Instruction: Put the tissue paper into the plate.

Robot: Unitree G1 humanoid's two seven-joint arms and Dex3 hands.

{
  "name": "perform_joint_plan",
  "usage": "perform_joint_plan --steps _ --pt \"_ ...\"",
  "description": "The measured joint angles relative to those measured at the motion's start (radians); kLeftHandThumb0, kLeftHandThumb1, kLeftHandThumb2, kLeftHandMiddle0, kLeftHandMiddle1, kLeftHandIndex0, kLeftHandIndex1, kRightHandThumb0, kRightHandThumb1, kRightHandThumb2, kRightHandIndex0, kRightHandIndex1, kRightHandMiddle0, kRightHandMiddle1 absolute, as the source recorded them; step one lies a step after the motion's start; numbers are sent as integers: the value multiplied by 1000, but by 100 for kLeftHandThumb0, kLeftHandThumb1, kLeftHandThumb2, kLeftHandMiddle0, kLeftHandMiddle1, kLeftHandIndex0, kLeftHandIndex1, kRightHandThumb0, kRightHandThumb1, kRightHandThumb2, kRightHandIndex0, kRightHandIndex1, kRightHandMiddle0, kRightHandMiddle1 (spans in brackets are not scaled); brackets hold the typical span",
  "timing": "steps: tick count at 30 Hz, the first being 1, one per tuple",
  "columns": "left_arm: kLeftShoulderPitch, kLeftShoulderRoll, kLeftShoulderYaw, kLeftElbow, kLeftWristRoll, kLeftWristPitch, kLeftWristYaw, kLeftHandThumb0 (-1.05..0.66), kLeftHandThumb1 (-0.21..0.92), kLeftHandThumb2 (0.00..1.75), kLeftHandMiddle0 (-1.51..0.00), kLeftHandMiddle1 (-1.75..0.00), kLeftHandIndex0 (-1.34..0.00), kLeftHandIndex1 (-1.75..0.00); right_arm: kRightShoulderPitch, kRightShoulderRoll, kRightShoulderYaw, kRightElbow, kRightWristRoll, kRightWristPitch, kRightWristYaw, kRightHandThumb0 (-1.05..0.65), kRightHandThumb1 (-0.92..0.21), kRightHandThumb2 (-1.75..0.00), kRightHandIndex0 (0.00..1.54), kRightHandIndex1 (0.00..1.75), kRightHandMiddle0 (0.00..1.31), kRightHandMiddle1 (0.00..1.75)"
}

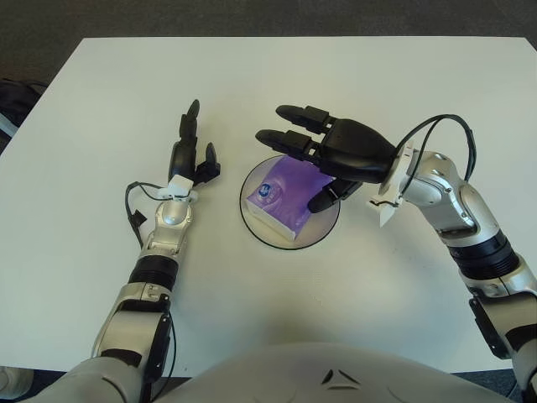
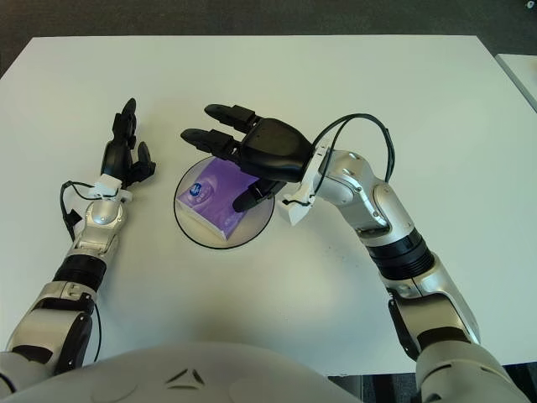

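The purple tissue pack (image 1: 284,200) lies on the round white plate (image 1: 325,225) with a dark rim, at the middle of the white table. My right hand (image 1: 295,159) hovers over the pack's far right side. Its fingers are stretched out and spread, and the thumb points down by the pack's right edge. It grips nothing. My left hand (image 1: 200,138) shows to the left of the plate, fingers extended and open, holding nothing.
The white table (image 1: 268,75) spreads widely around the plate. Its far edge meets dark carpet. A black cable (image 1: 134,210) loops beside my left wrist, and another runs along my right forearm (image 1: 445,126).
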Motion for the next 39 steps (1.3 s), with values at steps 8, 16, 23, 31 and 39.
perform_joint_plan --steps 8,16,23,31,39 --pt "1 -1 0 -1 2 8 0 -85 92 93 -9 -2 0 -26 -27 -5 0 27 7 -15 13 -105 -92 -53 0 0 0 0" --pt "1 -4 0 3 4 -31 1 -81 92 92 -11 -3 0 -29 -47 -6 0 60 18 -23 27 -105 -92 -53 0 0 0 0" --pt "1 -5 1 4 3 -39 1 -80 92 89 -13 -3 0 -36 -53 6 -16 78 18 2 11 -105 -92 -64 0 0 0 0" --pt "1 -6 1 5 4 -42 2 -79 92 86 -13 -2 0 -33 -55 66 -82 95 17 75 -96 -105 -92 -79 0 0 0 0" --pt "1 -9 5 6 -2 -43 2 -77 92 88 -16 -3 0 -35 -85 118 -164 198 4 130 -292 -105 -92 -81 0 0 0 0"
